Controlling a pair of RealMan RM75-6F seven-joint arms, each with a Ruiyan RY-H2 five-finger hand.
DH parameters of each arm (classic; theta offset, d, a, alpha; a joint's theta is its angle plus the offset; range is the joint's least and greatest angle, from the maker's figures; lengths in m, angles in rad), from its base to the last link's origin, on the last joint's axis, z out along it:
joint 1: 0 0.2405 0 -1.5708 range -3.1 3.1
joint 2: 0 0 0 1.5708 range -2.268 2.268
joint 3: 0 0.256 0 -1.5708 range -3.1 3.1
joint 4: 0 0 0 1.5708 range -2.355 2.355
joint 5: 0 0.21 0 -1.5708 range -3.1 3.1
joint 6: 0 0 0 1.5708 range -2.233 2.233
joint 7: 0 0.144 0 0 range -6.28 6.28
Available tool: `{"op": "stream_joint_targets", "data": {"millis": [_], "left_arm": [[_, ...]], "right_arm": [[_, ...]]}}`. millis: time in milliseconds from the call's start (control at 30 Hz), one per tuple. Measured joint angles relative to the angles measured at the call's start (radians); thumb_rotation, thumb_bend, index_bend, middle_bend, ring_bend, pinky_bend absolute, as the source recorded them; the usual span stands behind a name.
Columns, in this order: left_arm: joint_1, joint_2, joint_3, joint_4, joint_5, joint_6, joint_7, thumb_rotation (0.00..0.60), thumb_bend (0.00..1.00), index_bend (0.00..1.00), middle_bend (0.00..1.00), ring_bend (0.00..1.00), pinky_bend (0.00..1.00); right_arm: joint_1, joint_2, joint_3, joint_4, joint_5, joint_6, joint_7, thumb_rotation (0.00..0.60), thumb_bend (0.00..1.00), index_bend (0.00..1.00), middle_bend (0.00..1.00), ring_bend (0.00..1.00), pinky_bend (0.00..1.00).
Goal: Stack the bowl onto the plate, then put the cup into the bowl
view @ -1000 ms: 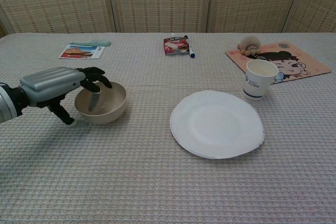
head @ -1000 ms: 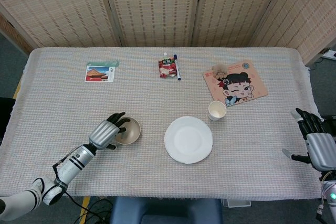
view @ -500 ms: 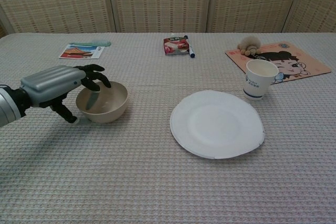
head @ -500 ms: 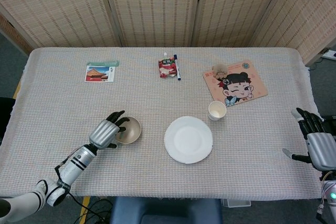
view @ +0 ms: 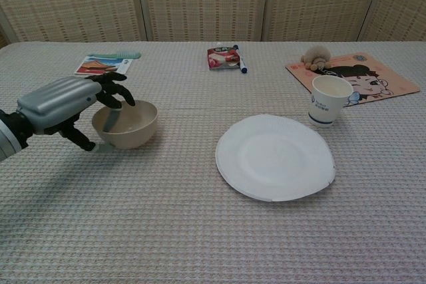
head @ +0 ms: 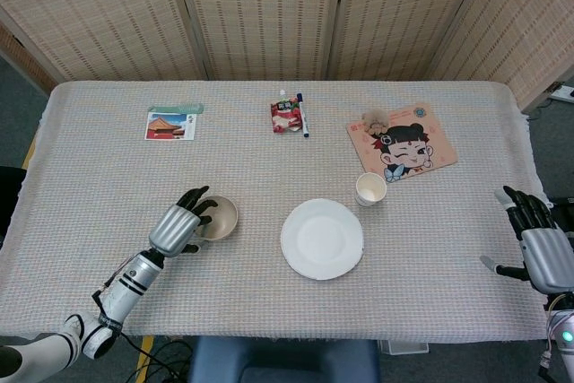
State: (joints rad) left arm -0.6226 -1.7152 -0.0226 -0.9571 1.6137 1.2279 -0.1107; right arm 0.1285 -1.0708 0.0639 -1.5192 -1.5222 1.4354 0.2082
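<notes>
At the 9 o'clock side of the bench [head: 108, 177], the left robot hand [head: 179, 224] grips the bowl [head: 218, 218]: its fingers [view: 113, 91] are curled over the near-left rim and reach inside, with the thumb against the outer wall. Whether the bowl rests on the bench or is slightly lifted cannot be told. The bowl sits upright, well apart from the plate [head: 322, 239].

Toward 11 o'clock, at the far edge, a postcard [head: 166, 125] lies flat with a green comb [head: 177, 108] touching its far side.

At 12 o'clock, a small red packet [head: 286, 117] lies with a blue marker [head: 303, 114] just beside it on the right.

At bench centre, toward 6 o'clock, the white plate lies flat with nothing on it. The paper cup [head: 370, 188] stands upright just beside the plate's far-right edge, at about 1 o'clock from it, not touching.

Toward 2 o'clock, a cartoon mat [head: 402, 141] lies at an angle, with a small tan plush toy [head: 373, 118] on its far-left corner.

At 3 o'clock, off the bench edge, the right robot hand [head: 534, 241] holds nothing, fingers apart and extended; it shows only in the head view.
</notes>
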Motion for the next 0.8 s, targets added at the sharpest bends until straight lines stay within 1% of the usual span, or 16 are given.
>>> {"op": "stream_joint_targets", "data": {"millis": [167, 400, 567, 800], "left_arm": [[0.009, 0.006, -0.007, -0.018, -0.002, 0.025, 0.020, 0.600, 0.22, 0.71, 0.30, 0.00, 0.15], [0.020, 0.026, -0.014, -0.070, -0.008, 0.046, 0.073, 0.600, 0.23, 0.71, 0.30, 0.00, 0.15], [0.024, 0.050, -0.020, -0.138, -0.011, 0.050, 0.141, 0.600, 0.22, 0.71, 0.30, 0.00, 0.15], [0.019, 0.086, -0.033, -0.290, -0.015, 0.043, 0.297, 0.600, 0.23, 0.71, 0.31, 0.00, 0.15]], "right_arm": [[-0.001, 0.001, -0.002, -0.003, -0.006, 0.003, -0.001, 0.600, 0.07, 0.00, 0.00, 0.00, 0.00], [-0.005, 0.004, -0.004, -0.006, -0.014, 0.015, 0.006, 0.600, 0.07, 0.00, 0.00, 0.00, 0.00], [-0.003, 0.007, -0.006, -0.003, -0.025, 0.016, 0.026, 0.600, 0.07, 0.00, 0.00, 0.00, 0.00], [-0.002, 0.017, -0.011, 0.009, -0.043, 0.022, 0.086, 0.600, 0.07, 0.00, 0.00, 0.00, 0.00]]}}
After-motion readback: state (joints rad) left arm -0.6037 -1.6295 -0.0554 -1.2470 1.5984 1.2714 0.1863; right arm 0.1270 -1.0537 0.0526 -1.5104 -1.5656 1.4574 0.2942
